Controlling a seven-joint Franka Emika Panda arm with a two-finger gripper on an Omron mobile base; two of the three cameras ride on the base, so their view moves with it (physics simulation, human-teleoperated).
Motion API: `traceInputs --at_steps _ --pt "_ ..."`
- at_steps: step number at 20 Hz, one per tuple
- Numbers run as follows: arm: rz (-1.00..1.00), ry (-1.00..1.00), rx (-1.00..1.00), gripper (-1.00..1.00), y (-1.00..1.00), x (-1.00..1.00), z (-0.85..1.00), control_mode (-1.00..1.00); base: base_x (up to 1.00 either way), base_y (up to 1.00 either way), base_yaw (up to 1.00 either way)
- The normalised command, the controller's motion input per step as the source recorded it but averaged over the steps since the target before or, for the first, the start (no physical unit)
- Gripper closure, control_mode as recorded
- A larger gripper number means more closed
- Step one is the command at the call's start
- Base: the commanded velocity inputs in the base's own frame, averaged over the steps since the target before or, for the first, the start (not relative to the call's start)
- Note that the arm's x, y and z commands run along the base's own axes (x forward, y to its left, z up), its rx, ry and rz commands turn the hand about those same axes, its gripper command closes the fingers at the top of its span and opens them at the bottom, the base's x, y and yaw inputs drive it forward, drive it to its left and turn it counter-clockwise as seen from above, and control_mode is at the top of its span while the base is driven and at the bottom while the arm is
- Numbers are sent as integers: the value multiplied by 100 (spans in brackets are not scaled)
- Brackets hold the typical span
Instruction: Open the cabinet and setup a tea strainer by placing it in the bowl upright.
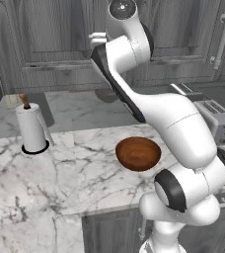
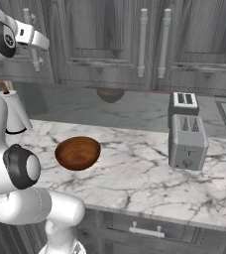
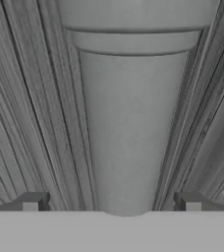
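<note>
The cabinet (image 3: pixel 25 123) door stands shut, its grey wood grain close in front of the hand. Its silver bar handle (image 3: pixel 128 123) runs straight between the two dark fingertips (image 3: pixel 31 202) of my gripper (image 3: pixel 111 203), which is open and straddles the bar without pinching it. From the right base view the white hand sits against that handle (image 2: pixel 35 60) at the upper left. The bowl (image 1: pixel 138 153) (image 2: pixel 78 153), reddish-brown and empty, rests on the marble counter (image 1: pixel 60 178) below the arm. The tea strainer is hidden.
A white paper-towel roll (image 1: pixel 31 128) (image 2: pixel 16 116) stands left of the bowl. A grey toaster (image 2: pixel 187 131) (image 1: pixel 218 118) sits at the right. Narrower doors with two silver handles (image 2: pixel 153 42) lie further right. A dull dark-brown half-round reflection of the bowl shows in the backsplash under the cabinets.
</note>
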Motion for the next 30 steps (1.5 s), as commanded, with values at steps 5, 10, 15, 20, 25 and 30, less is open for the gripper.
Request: traceInputs --at_steps 5,10,15,20,25,30 --pt "0 -4 0 -100 0 24 0 -100 0 0 0" --pt "1 -7 0 -100 0 20 0 -100 0 0 0" --pt "2 -1 0 100 0 17 0 -100 0 0 0" --pt "1 0 0 100 0 13 0 -100 0 0 0" --pt "0 0 0 100 0 0 0 -100 0 0 0" --pt "0 0 0 100 0 0 0 -100 0 0 0"
